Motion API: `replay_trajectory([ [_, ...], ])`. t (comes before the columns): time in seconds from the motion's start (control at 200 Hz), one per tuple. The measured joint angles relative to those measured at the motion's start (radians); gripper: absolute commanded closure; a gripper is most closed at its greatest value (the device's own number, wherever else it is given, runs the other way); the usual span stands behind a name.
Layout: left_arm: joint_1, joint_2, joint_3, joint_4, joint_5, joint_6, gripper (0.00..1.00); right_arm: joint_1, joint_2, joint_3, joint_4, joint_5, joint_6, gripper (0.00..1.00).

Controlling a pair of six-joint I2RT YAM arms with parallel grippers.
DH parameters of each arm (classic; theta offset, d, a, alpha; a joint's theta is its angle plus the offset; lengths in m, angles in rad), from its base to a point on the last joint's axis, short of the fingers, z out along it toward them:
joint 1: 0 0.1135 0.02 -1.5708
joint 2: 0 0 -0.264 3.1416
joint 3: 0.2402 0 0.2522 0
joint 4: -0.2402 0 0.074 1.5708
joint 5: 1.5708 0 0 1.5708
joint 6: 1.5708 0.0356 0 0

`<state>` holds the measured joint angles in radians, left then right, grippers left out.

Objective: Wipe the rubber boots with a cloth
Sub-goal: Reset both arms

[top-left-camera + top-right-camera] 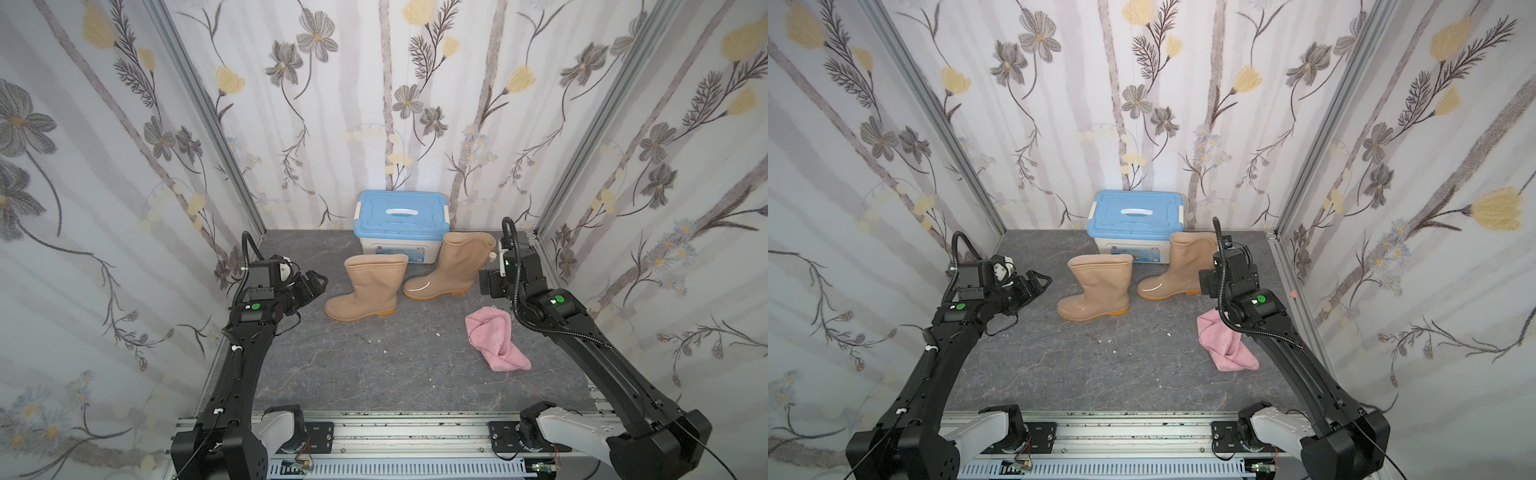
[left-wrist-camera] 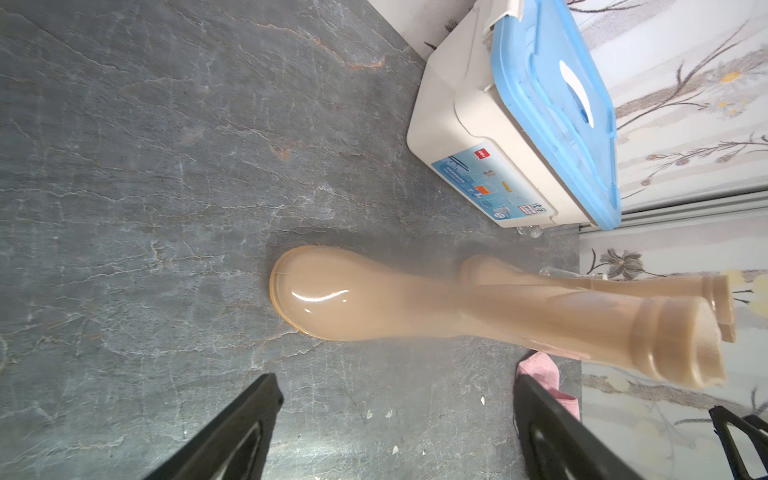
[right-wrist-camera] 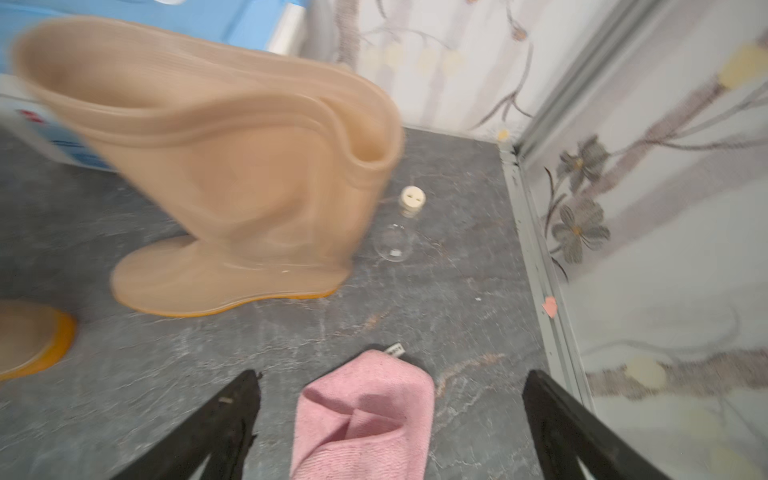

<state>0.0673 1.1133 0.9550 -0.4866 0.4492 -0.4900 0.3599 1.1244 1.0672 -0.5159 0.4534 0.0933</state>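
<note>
Down front, right gripper (image 3: 392, 374) is hanging with fingers spread wide, gripping nothing, and the pink cloth (image 3: 365, 415) is lying crumpled on the grey stone-look tabletop (image 1: 374, 374) below them. Across the way, left gripper (image 2: 395, 386) is gaping too, empty, pointing at the nearer rubber boot (image 1: 365, 291). Both boots are standing upright, toes toward the left arm's side. The farther boot (image 1: 449, 270) is sitting just before the blue-lidded storage box (image 1: 401, 216), with a small glass bottle (image 3: 395, 241) beside it.
</note>
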Motion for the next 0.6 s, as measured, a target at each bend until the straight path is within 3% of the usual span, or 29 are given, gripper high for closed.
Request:
replay_trajectory([
  [0.145, 0.013, 0.009, 0.019, -0.018, -0.026, 0.027, 0.04, -0.179, -0.039, -0.168, 0.092, -0.012, 0.047, 0.00],
  [0.265, 0.027, 0.011, 0.020, -0.024, -0.051, 0.039, 0.01, -0.275, 0.015, -0.256, 0.194, -0.068, 0.043, 0.00],
  [0.415, 0.038, 0.013, 0.020, -0.039, -0.093, 0.045, 0.00, -0.328, 0.129, -0.298, 0.332, -0.147, -0.004, 0.00],
  [0.6, 0.049, 0.014, 0.020, -0.048, -0.135, 0.046, 0.00, -0.349, 0.145, -0.451, 0.566, -0.270, -0.061, 0.00],
])
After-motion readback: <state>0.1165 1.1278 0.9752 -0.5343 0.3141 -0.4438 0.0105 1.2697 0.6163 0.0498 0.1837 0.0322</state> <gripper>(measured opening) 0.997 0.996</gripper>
